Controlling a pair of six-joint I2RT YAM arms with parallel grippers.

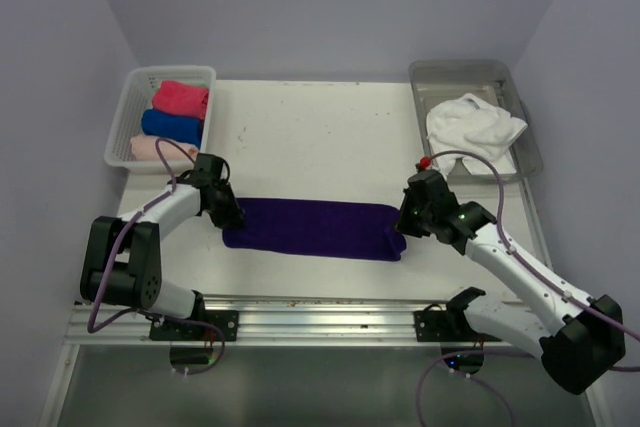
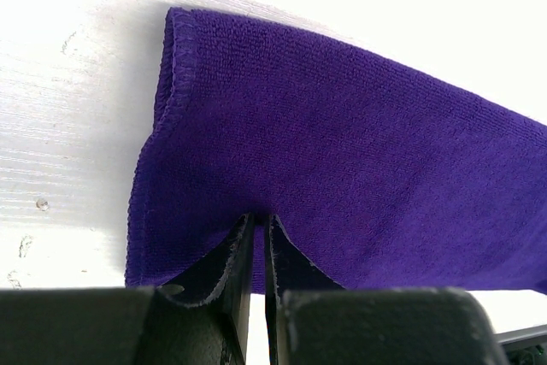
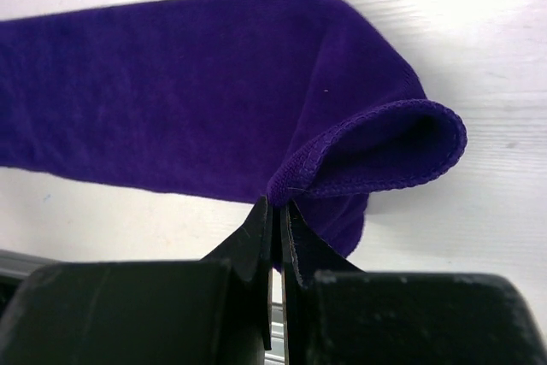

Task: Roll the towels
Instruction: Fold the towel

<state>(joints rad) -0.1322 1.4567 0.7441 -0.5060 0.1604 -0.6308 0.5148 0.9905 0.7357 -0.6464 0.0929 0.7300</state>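
Observation:
A purple towel (image 1: 312, 227) lies folded into a long strip across the middle of the table. My left gripper (image 1: 232, 217) is shut on the towel's left end; in the left wrist view the gripper's tips are on top of the cloth (image 2: 342, 168), in from its near edge. My right gripper (image 1: 403, 222) is shut on the towel's right end; in the right wrist view the gripper (image 3: 275, 204) holds the hemmed corner (image 3: 376, 147), which curls up off the table.
A white basket (image 1: 127, 132) at the back left holds rolled red (image 1: 181, 98), blue (image 1: 172, 126) and pink (image 1: 150, 148) towels. A clear tray (image 1: 524, 112) at the back right holds a crumpled white towel (image 1: 472, 125). A metal rail (image 1: 320, 314) runs along the near edge.

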